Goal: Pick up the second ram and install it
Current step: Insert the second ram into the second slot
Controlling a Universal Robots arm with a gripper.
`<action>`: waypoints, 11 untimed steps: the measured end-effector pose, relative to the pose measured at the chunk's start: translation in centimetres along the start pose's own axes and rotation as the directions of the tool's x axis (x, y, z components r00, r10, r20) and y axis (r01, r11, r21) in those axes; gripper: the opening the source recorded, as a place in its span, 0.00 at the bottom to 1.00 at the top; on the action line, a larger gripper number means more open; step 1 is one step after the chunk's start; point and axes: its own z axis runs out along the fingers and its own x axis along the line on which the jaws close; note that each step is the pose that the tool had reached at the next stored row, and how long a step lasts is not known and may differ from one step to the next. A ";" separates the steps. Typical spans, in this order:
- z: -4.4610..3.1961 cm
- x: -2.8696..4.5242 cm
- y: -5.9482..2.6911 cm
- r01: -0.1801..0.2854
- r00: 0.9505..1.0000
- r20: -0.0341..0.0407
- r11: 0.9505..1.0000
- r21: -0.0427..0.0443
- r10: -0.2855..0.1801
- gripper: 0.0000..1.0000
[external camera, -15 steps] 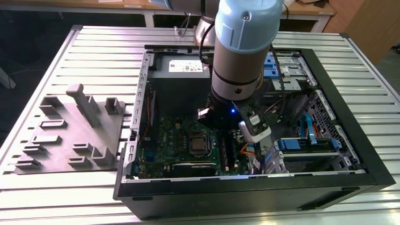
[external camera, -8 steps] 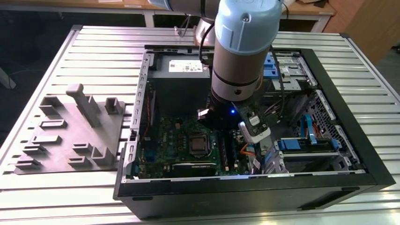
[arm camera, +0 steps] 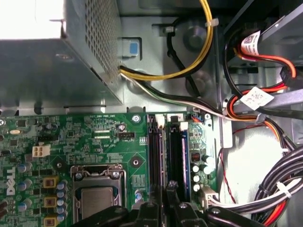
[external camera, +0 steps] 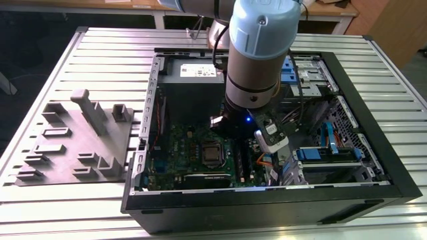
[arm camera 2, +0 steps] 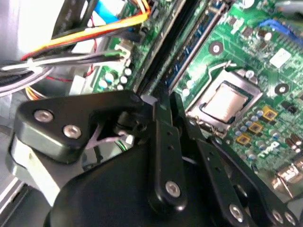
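My gripper (arm camera 2: 157,100) hangs low inside the open computer case (external camera: 267,199), right over the long black memory slots (arm camera: 155,156) beside the processor socket (arm camera 2: 222,101). Its black fingers (arm camera 2: 163,137) stand pressed together on a thin dark stick, the second ram (arm camera 2: 164,51). The stick is seen edge-on and runs away from the fingertips along the slots. In the first wrist view the gripper (arm camera: 165,195) sits at the near end of the slots. Whether the ram is seated in a slot is hidden by the fingers.
Bundled orange, yellow and black cables (arm camera: 255,109) crowd one side of the slots, and the metal power supply box (arm camera: 52,61) stands beyond the board. A grey moulded parts tray (external camera: 73,145) lies on the slatted table at the exterior view's left.
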 end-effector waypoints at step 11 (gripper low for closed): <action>-2.30 -0.10 0.17 0.000 1.000 0.000 1.000 0.001 0.000 0.19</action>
